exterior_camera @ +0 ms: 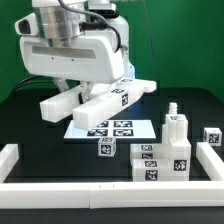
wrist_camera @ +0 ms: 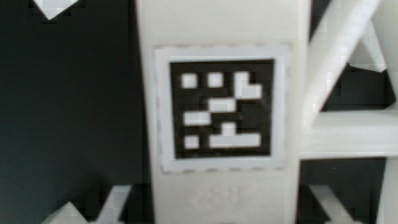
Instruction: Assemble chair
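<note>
One gripped bar (exterior_camera: 97, 108) well inside rail (exterior_camera: 100, 190)

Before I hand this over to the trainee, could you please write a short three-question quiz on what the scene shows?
1. True or false: the marker board carries four tags.
2. In the exterior view, what hangs over the marker board? A) a barred chair part bearing a tag; B) a red cup; C) a screwdriver.
3. Fill in: the stacked chair pieces stand toward the exterior view's ___.

Key: 1 true; 2 A; 3 right.
</note>
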